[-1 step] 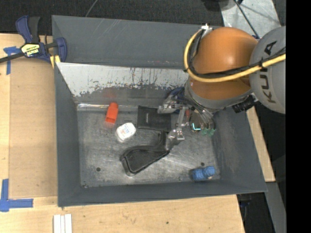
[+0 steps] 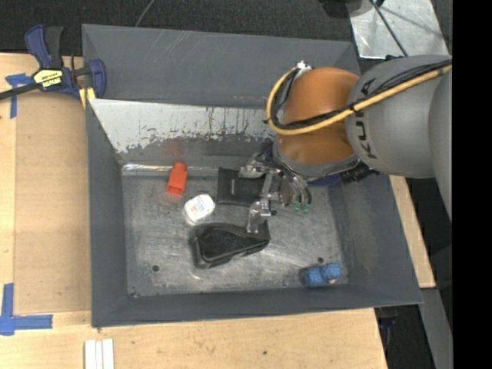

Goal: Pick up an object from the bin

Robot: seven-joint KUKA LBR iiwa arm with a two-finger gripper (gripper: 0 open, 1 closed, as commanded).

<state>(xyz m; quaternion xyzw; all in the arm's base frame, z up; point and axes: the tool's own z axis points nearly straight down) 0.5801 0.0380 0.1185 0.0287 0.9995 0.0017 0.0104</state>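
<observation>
The gripper hangs over the right end of a black pouch, which lies mid-floor in the bin with its long axis running left to right. I cannot tell whether the gripper is spread or closed.

Grey metal bin, floor scuffed. On floor: orange block rear left, white round item near it, black square piece, black pouch centre, blue item front right.

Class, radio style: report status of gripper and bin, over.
Gripper low at bin centre, just above black pouch. White disc and black block close beside it. Orange block apart.
</observation>
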